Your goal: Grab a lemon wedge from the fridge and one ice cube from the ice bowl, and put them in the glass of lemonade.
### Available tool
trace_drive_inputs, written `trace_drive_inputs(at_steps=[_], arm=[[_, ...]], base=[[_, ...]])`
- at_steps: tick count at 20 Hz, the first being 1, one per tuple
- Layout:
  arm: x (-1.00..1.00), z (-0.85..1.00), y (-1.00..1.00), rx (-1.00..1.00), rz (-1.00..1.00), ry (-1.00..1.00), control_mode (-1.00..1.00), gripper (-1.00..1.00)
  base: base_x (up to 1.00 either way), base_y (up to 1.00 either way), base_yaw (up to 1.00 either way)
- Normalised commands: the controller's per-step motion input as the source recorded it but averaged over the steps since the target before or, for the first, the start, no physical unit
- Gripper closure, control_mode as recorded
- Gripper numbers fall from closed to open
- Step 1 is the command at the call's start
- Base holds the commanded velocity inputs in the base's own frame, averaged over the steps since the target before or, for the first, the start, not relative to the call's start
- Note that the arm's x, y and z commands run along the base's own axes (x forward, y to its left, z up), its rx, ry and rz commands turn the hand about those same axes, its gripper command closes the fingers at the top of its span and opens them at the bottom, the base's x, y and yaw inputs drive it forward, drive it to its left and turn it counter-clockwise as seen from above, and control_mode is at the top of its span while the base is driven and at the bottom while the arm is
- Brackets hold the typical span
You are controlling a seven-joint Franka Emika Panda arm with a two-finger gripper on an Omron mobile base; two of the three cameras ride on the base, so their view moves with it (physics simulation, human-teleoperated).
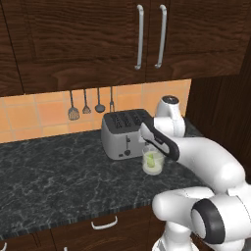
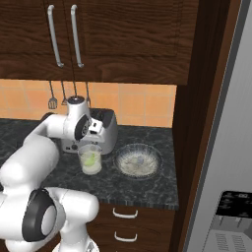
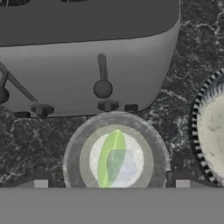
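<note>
Poised directly above the glass of lemonade (image 3: 116, 159) on the counter (image 1: 49, 171), the hand (image 3: 111, 183) stands wide and empty, the lemon wedge (image 3: 109, 155) and apparently an ice cube (image 3: 124, 164) already in the drink, so lifting clear seems next.

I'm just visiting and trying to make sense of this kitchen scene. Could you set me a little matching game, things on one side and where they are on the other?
Things:
1. lemon wedge
2. toaster
3. ice bowl
4. gripper

Places:
A. on the counter, between the glass of lemonade and the fridge
B. inside the glass, in the pale liquid
C. straight above the glass, jaws wide apart
D. against the tiled wall, just behind the glass

Pairs: 1-B, 2-D, 3-A, 4-C
</note>
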Motion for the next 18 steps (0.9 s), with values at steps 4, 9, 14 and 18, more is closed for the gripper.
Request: trace_drive_inputs(at_steps=[4, 9, 14, 18], arm=[[-0.51, 0.17, 0.00, 0.08, -0.04, -0.08, -1.00, -1.00], [-0.53, 0.02, -0.10, 0.08, -0.07, -0.06, -1.00, -1.00], [-0.63, 0.14, -0.15, 0.09, -0.11, -0.03, -1.00, -1.00], [-0.47, 0.82, -0.02, -0.03, -0.04, 0.09, -1.00, -1.00]], base=[[0.00, 0.00, 0.00], [0.00, 0.00, 0.00], [0.00, 0.00, 0.00], [0.00, 0.00, 0.00]])
